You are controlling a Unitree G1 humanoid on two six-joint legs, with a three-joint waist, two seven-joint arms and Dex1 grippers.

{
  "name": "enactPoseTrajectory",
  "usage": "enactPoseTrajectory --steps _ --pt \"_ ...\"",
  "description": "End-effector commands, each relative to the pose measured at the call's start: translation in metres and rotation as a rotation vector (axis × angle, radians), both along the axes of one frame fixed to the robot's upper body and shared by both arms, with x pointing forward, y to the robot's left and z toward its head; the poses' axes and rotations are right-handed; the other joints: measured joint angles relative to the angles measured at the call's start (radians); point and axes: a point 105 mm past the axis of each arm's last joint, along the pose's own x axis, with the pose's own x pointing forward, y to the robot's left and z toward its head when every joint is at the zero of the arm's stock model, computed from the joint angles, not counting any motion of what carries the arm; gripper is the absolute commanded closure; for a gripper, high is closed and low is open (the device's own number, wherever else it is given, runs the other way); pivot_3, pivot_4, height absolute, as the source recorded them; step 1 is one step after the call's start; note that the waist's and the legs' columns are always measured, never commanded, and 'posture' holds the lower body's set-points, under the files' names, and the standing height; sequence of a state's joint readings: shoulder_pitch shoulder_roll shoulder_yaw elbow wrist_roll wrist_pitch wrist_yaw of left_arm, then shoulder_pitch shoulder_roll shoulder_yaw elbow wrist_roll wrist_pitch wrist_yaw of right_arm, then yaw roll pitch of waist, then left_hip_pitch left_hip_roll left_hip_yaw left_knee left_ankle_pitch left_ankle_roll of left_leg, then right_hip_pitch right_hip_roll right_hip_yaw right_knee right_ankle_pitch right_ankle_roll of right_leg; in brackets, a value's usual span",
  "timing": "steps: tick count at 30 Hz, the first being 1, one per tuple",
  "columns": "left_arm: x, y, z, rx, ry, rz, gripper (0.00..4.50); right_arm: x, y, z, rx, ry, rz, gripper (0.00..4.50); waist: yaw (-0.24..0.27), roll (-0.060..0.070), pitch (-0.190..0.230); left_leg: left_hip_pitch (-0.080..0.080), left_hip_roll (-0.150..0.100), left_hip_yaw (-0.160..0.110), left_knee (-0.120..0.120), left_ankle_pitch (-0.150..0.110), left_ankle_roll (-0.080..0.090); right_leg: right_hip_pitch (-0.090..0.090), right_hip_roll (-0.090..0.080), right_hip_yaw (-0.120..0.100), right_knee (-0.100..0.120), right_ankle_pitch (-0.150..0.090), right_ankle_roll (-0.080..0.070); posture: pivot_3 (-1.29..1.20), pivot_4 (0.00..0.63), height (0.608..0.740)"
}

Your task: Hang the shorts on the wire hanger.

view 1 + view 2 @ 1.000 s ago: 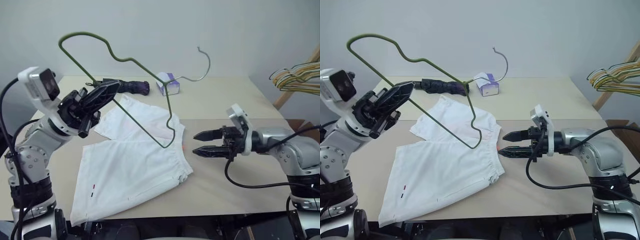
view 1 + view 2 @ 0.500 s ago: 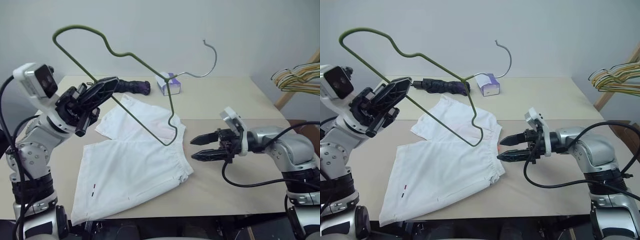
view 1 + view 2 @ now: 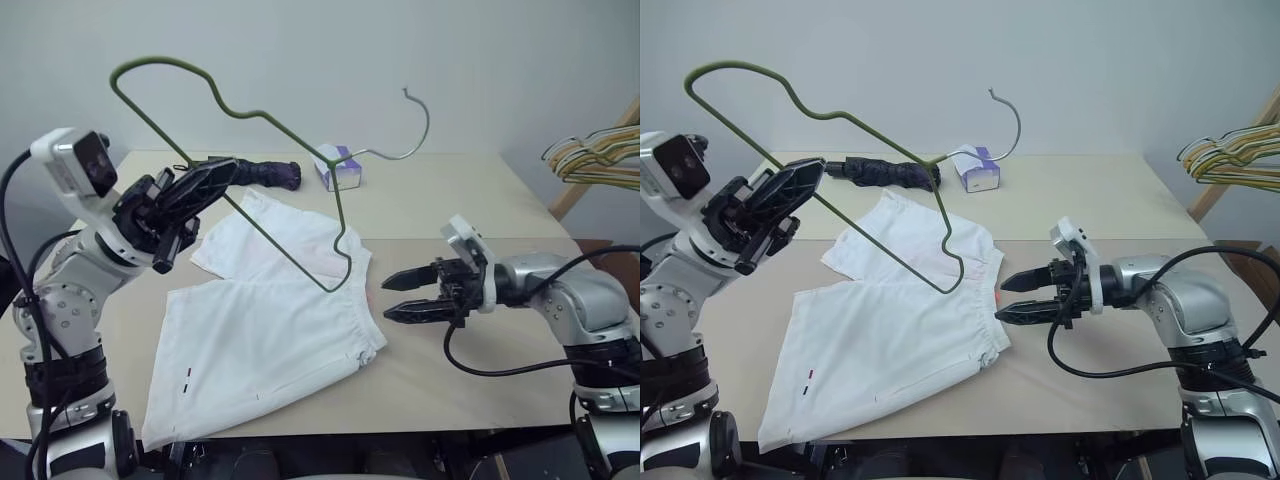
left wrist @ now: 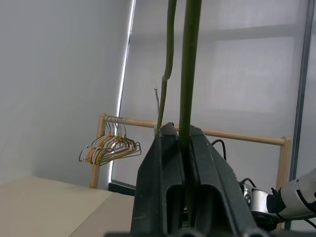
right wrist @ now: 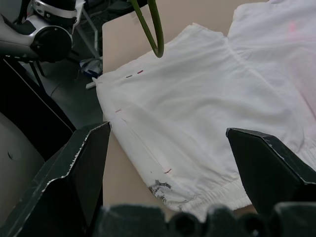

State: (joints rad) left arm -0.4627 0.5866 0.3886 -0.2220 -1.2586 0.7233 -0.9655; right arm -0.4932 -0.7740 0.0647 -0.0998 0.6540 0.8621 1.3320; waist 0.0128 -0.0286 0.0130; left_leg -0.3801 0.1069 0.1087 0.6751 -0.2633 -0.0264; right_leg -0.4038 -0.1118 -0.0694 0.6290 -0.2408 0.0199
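Two grippers: the left gripper (image 3: 212, 178) is pinching the wire hanger (image 3: 250, 112) tight between its closed fingers; the right gripper (image 3: 400, 297) is standing with jaws spread wide, holding nothing.
Hanger position: it is being held up in the air above the table (image 3: 460, 200), tilted, its lower corner hanging over the shorts (image 3: 260, 330) without clearly touching them, hook pointing up toward the far side.
Shorts position: they are lying flat and spread on the table, waistband facing the right gripper, which is hovering just beside that edge.
Hanger handling: it is looking thin, stiff and light; a narrow wire may be twisting in a pinch, so the grip on a straight run, as now, seems sound.
Shorts handling: they are looking soft, limp and light, likely sagging and folding once lifted.
Where to grasp: the gathered waistband is probably offering the thickest, least slippery hold.
Risk: thin cloth may be slipping off bare wire.
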Motion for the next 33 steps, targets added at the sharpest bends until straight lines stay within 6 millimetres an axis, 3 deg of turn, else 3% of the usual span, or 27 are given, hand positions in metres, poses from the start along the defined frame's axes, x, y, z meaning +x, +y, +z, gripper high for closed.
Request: enactPoseTrajectory --steps 1,10,17,24,33 --pt "-0.004 -0.001 0.012 -0.016 -0.061 -0.022 4.5 -0.005 -0.005 0.017 0.047 -0.035 0.028 0.14 0.0 0.0 0.0 0.0 0.0 0.0 0.0 0.0 0.0 0.0 0.0 0.0 0.0 0.0 0.0 0.05 0.0 0.74" --pt "-0.009 0.0 0.017 -0.039 -0.08 -0.051 4.5 -0.007 -0.008 0.017 0.075 0.012 0.07 0.14 -0.002 0.0 0.0 0.0 0.0 0.0 0.0 0.0 0.0 0.0 0.0 0.0 0.0 0.0 0.0 0.03 0.0 0.74" --pt "-0.003 -0.004 0.016 -0.05 -0.064 -0.063 4.5 0.009 0.022 0.021 0.119 -0.061 0.04 0.14 -0.012 0.0 0.0 0.001 0.0 0.0 0.001 0.0 0.0 0.0 0.0 0.0 0.001 0.0 0.0 0.01 0.0 0.74" --pt "0.0 -0.01 0.01 -0.04 -0.048 -0.068 4.5 0.008 0.042 0.036 0.142 -0.114 0.084 0.14 -0.017 0.001 0.001 -0.002 0.0 0.0 0.001 0.0 0.0 -0.001 0.0 0.0 0.0 0.0 0.0 0.01 0.0 0.74" --pt "0.0 -0.012 0.009 -0.059 -0.051 -0.071 4.5 0.0 0.061 0.035 0.109 -0.137 0.189 0.14 -0.027 0.001 0.001 -0.002 0.0 0.0 0.001 0.0 0.0 -0.001 0.0 0.0 0.001 0.0 0.001 0.01 0.0 0.74"
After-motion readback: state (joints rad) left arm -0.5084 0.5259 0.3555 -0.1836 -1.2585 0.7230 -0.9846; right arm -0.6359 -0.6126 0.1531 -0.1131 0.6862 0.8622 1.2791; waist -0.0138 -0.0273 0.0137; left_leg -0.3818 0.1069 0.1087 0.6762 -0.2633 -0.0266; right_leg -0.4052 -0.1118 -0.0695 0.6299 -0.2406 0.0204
